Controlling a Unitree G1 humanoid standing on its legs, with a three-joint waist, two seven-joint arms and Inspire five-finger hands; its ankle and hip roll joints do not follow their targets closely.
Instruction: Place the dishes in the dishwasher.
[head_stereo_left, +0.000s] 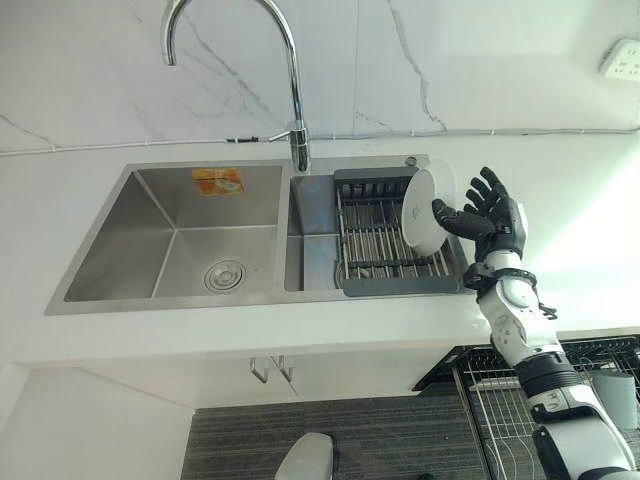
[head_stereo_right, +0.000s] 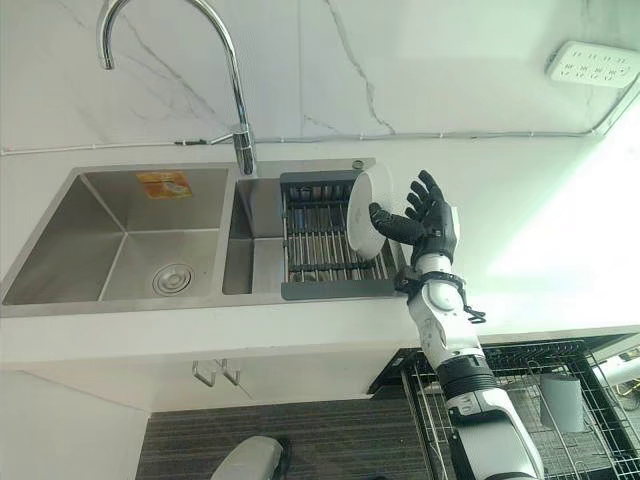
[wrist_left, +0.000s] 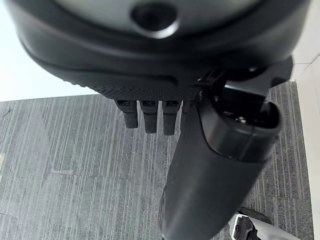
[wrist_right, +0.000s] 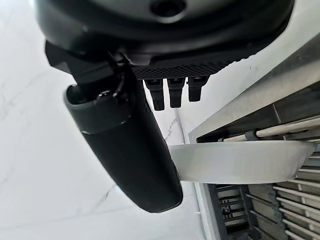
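Left eye view: right hand (head_stereo_left: 492, 218), fingers spread, thumb against white plate (head_stereo_left: 427, 210) standing in sink's (head_stereo_left: 110, 250) drying rack (head_stereo_left: 385, 245).

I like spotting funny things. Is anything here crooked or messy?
Nothing spilled or broken. The white plate stands on edge at the right end of the drying rack in the sink, tilted, with the open right hand at its rim.

Scene brightly lit. Strong glare washes out the countertop (head_stereo_left: 590, 250) just beyond the right hand (head_stereo_left: 495, 225). Steel sink (head_stereo_left: 180, 240) on that hand's thumb side shows soft reflections. Close hand surfaces in wrist views appear blurred.
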